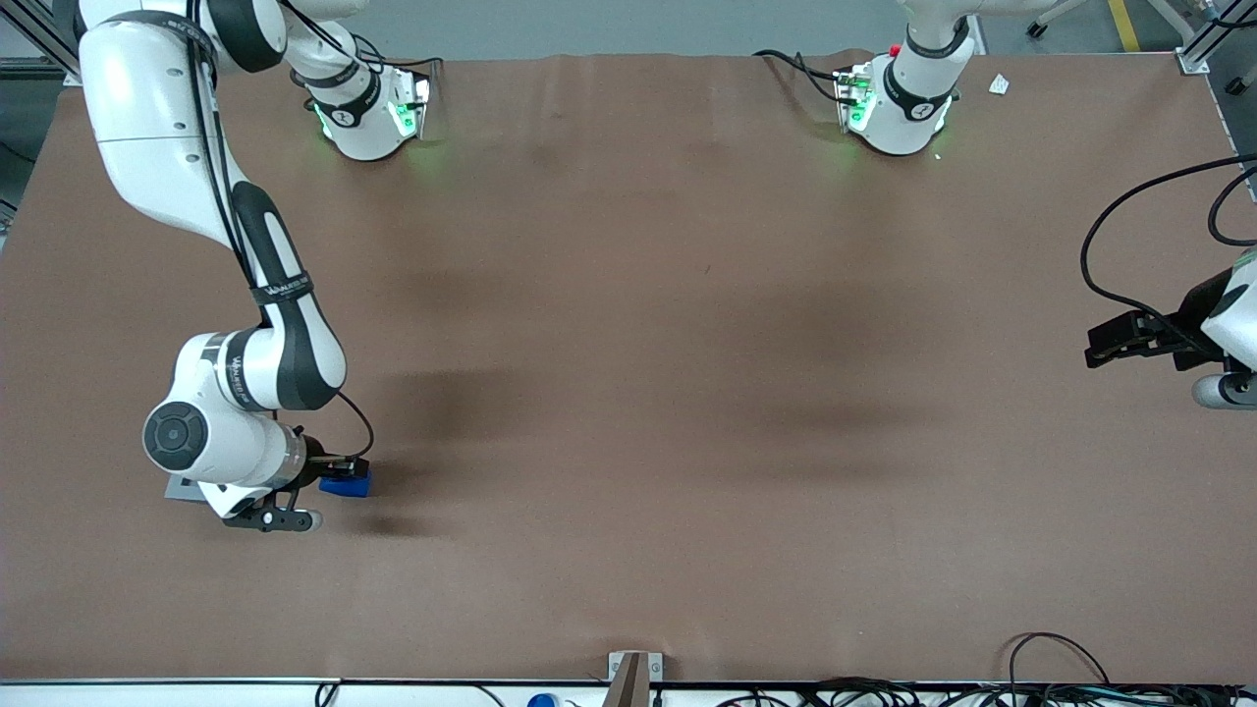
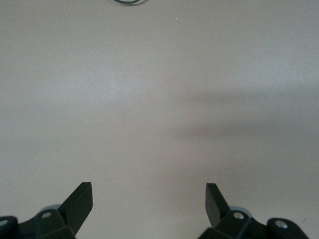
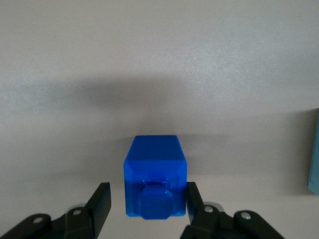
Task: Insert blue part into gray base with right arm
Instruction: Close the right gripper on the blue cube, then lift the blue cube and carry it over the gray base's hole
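Note:
The blue part [image 1: 352,485] sits on the brown table toward the working arm's end, fairly near the front camera. My right gripper [image 1: 346,469] is down at it, open, with a finger on each side of the block. In the right wrist view the blue part [image 3: 154,159] stands between the black fingers [image 3: 101,199]: one has a clear gap to it, the other is close against it. The gray base [image 1: 180,488] peeks out beside the blue part, mostly hidden under the arm's wrist. Its edge [image 3: 315,154] shows in the wrist view.
The right arm [image 1: 285,324] reaches down from its base [image 1: 368,118] at the table's back edge. A small bracket [image 1: 633,673] and cables [image 1: 1061,678] lie along the front edge. The left wrist view shows only bare table [image 2: 159,99].

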